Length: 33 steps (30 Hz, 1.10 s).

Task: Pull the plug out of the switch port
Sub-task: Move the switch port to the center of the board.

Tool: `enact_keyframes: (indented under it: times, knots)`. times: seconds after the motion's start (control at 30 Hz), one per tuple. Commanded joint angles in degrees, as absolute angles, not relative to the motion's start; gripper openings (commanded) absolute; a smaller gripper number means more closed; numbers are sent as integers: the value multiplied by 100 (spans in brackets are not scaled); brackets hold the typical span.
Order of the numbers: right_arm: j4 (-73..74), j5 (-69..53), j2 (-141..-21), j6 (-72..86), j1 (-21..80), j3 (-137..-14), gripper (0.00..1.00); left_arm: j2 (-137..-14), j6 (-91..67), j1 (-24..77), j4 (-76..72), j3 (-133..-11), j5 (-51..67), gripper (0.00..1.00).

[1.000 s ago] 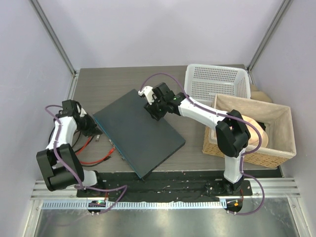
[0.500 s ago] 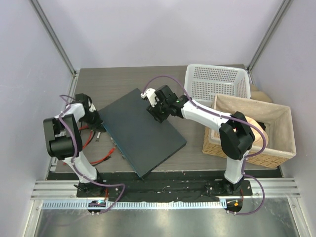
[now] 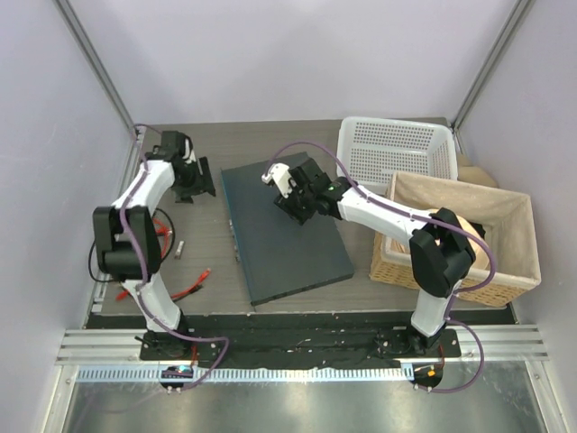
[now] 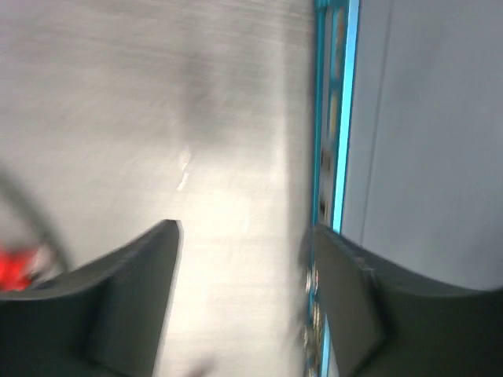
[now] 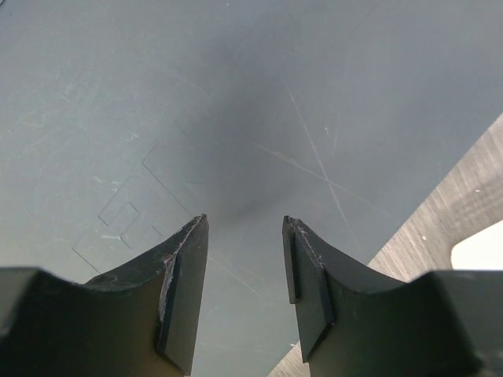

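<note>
The switch (image 3: pixel 288 239) lies flat mid-table, a dark slate box with its bluish socket edge (image 4: pixel 334 118) facing left. A red cable (image 3: pixel 165 230) lies loose on the table left of it. A small pale plug (image 3: pixel 180 250) rests apart from the sockets. My left gripper (image 3: pixel 196 189) hovers at the back left of the table. In the blurred left wrist view this gripper (image 4: pixel 245 229) is open and empty, beside the socket edge. My right gripper (image 3: pixel 293 209) is over the switch's top. It (image 5: pixel 244 220) is open, tips close to the lid (image 5: pixel 236 94).
A white perforated basket (image 3: pixel 397 149) stands at the back right. A wicker basket (image 3: pixel 518 271) lined with cloth sits in front of it, close to the switch's right edge. More red cable (image 3: pixel 189 289) loops near the left arm's base.
My left arm swung from the switch's socket edge toward the back of the table and its jaws opened. The switch turned clockwise under the right gripper.
</note>
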<state>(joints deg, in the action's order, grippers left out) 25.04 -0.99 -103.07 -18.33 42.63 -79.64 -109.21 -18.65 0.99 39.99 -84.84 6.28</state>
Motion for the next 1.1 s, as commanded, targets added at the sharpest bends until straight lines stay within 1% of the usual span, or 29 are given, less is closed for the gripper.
enact_keyframes:
  times: [0.0, 0.03, 0.07, 0.17, 0.2, 0.23, 0.27, 0.33, 0.5, 0.57, 0.67, 1.07]
  knots:
    - [2241, -26, -9861, -2065, 4254, -7858, 50, -8889, -1942, -167, 4308, -7197, 762, 78]
    - [2250, -26, -9870, -2057, 4254, -7840, 50, -8425, -2082, -176, 3915, -6850, 913, 79]
    - [2259, -26, -9879, -2057, 4237, -7831, 50, -8272, -2370, -176, 3755, -6455, 1462, 77]
    - [2267, -26, -9967, -1951, 4245, -7884, 50, -8200, -2714, -176, 3166, -5347, 2431, 71]
    - [2285, -44, -9993, -1925, 4245, -7901, 50, -8131, -2925, -176, 2485, -5057, 2991, 70]
    - [2320, -53, -10011, -1881, 4245, -7962, 50, -7982, -3031, -184, 2157, -4497, 3041, 69]
    - [2346, -61, -10019, -1863, 4236, -7980, 50, -7763, -3067, -176, 1936, -4317, 3032, 67]
    - [2390, -62, -10002, -1863, 4254, -7981, 50, -7717, -3137, -149, 1915, -4027, 2760, 66]
    - [2382, -123, -9897, -1854, 4245, -7770, 50, -7488, -3278, -158, 1890, -3578, 2610, 65]
    - [2355, -141, -9853, -1828, 4245, -7673, 50, -7462, -3278, -158, 1654, -3464, 2680, 65]
    - [2347, -132, -9818, -1828, 4245, -7594, 51, -7497, -3401, -158, 1153, -3288, 3084, 63]
    - [2347, -123, -9870, -1837, 4245, -7620, 51, -7848, -3402, -106, 1168, -3454, 2884, 59]
